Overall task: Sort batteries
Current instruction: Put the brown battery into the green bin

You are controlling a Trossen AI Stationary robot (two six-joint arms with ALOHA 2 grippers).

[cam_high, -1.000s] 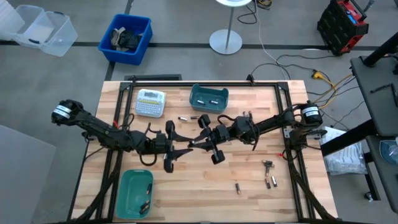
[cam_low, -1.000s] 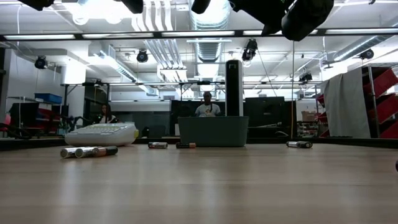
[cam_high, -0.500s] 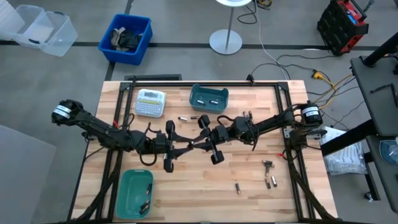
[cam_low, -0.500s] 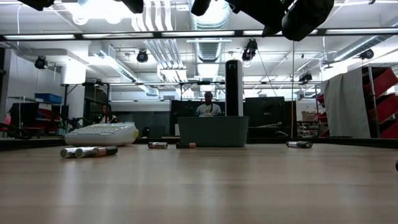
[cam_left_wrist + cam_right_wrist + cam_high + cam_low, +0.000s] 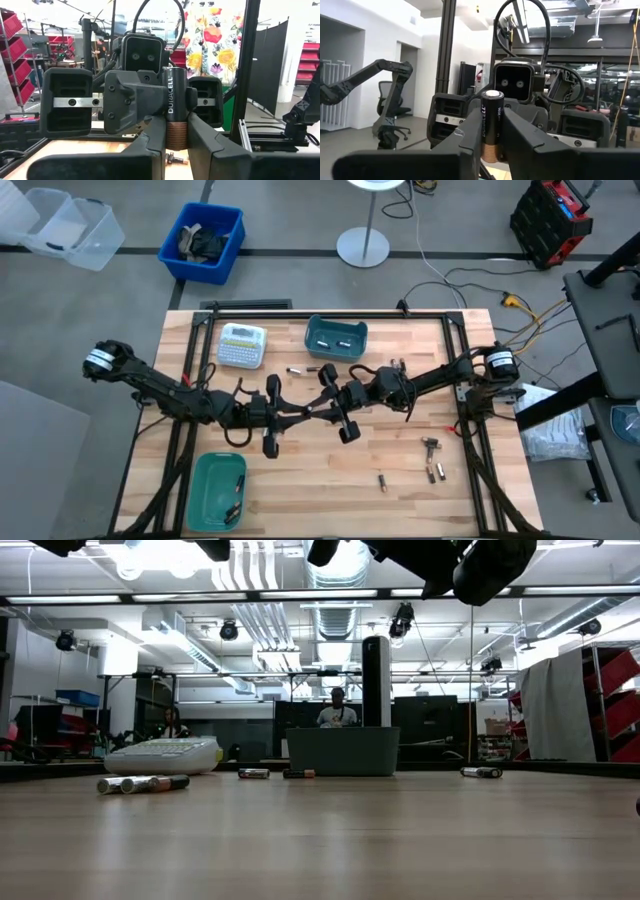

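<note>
The bench carries two teal bins: the far bin and the near bin, the latter already holding a few cells. Between them, above the bench's middle, the left hand and the right hand meet tip to tip, apparently passing one battery across. Only the wrist views reveal this: both hands pinch the same upright Duracell cell. Loose batteries lie well right of the near bin.
</note>
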